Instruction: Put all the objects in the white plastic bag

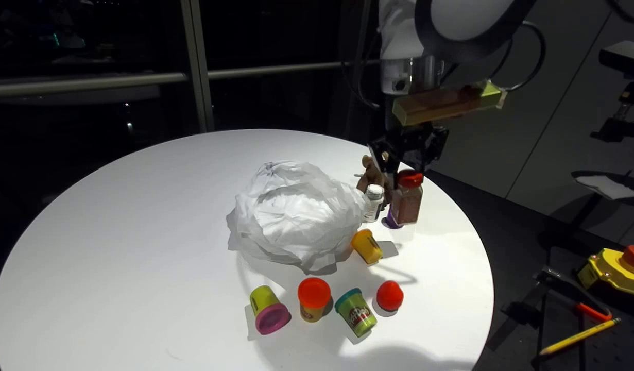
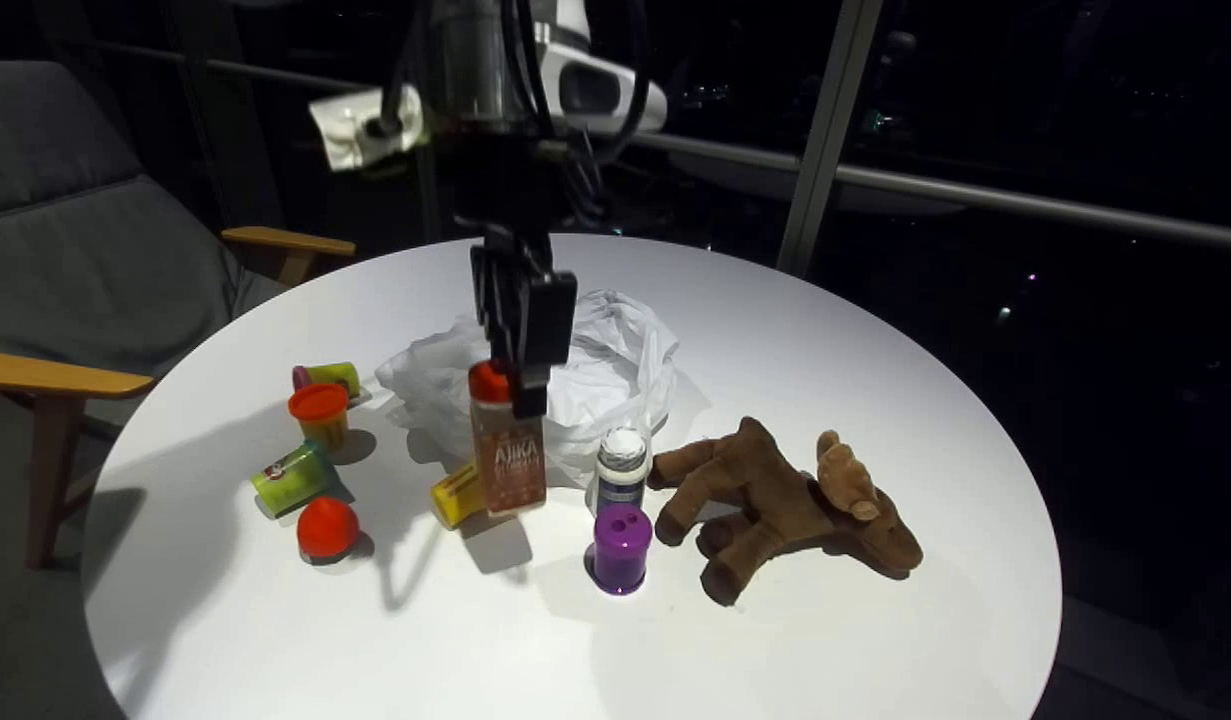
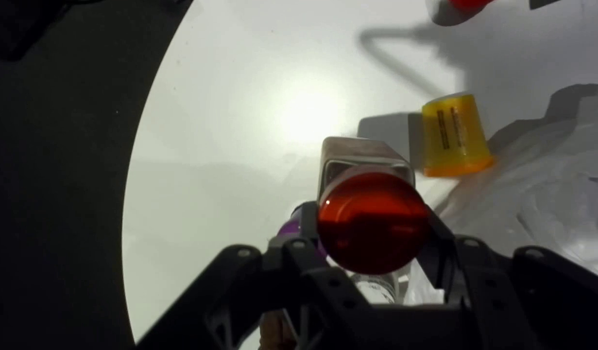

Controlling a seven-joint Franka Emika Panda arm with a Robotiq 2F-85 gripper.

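Over the tabletop (image 1: 116,247), have the red-capped bottle (image 2: 510,465) clamped by its cap in the tool (image 3: 371,233), near upright. Can see the white plastic bag (image 1: 296,221) close by, mouth upward. Just beside it, note yellow tub (image 1: 367,247) and white bottle (image 2: 622,475); next to the latter, purple canister (image 2: 621,550). Farther along, log pink-lidded tub (image 1: 269,310), red-lidded tub (image 1: 313,299), teal-lidded tub (image 1: 356,313), red rounded piece (image 1: 389,296). Note brown toy moose (image 2: 775,500) on its side.

The bag (image 1: 311,242) looks crinkled plastic, the bottle cap (image 3: 371,223) glossy, the moose (image 2: 775,495) plush
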